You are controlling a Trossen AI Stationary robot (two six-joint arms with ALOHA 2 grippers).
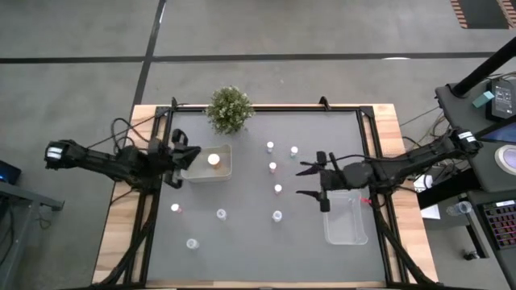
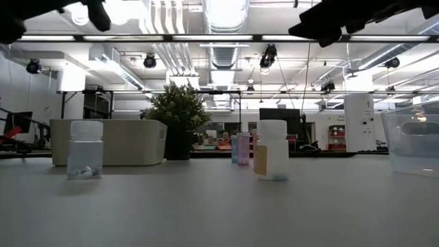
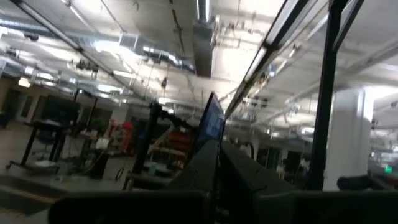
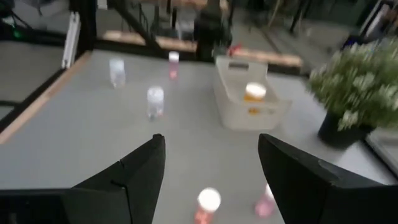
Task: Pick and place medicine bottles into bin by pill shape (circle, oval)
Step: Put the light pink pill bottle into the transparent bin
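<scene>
Several small white-capped medicine bottles stand on the grey table, among them one (image 1: pixel 278 188) near the middle, one (image 1: pixel 272 167) behind it and one (image 1: pixel 276 215) nearer the front. My right gripper (image 1: pixel 300 182) hovers open just right of the middle bottle, with nothing between its fingers. The right wrist view shows this gripper (image 4: pixel 211 146) with a white-capped bottle (image 4: pixel 208 202) and a pink one (image 4: pixel 264 205) below it. An orange bottle (image 1: pixel 214 159) lies in the white bin (image 1: pixel 226 171). My left gripper (image 1: pixel 187 157) is shut and empty at that bin's left edge.
A clear bin (image 1: pixel 347 234) sits at the right, under the right arm. A potted plant (image 1: pixel 230 109) stands at the back edge. More bottles stand at the back (image 1: pixel 270 147), (image 1: pixel 294 151) and at the front left (image 1: pixel 221 213), (image 1: pixel 175 208), (image 1: pixel 192 242).
</scene>
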